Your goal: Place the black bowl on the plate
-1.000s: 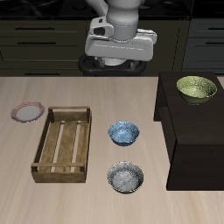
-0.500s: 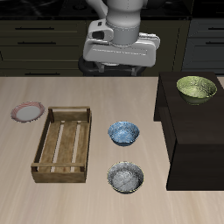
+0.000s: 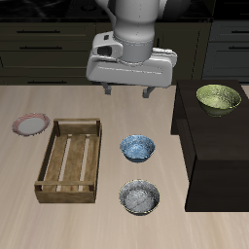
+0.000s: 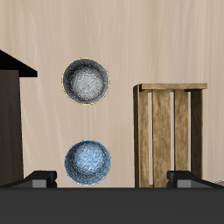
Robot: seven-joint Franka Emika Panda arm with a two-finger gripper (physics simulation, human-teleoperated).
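The black bowl (image 3: 141, 196), dark outside and speckled silvery inside, sits on the table near the front edge; the wrist view shows the black bowl (image 4: 86, 80) from straight above. The plate (image 3: 31, 124), with its pinkish-red rim, lies far off beside the wooden tray. My gripper (image 3: 127, 92) hangs high over the back of the table, well apart from both. It is open with nothing between its fingers (image 4: 39, 178).
A bowl with a blue inside (image 3: 137, 148) stands just behind the black bowl. A slatted wooden tray (image 3: 70, 160) lies between the bowls and the plate. A tall black box (image 3: 212, 146) beside the bowls carries an olive-yellow bowl (image 3: 219, 98).
The gripper has come lower and a little toward the table's front, and looks larger in view. Bowls, plate and tray have not moved.
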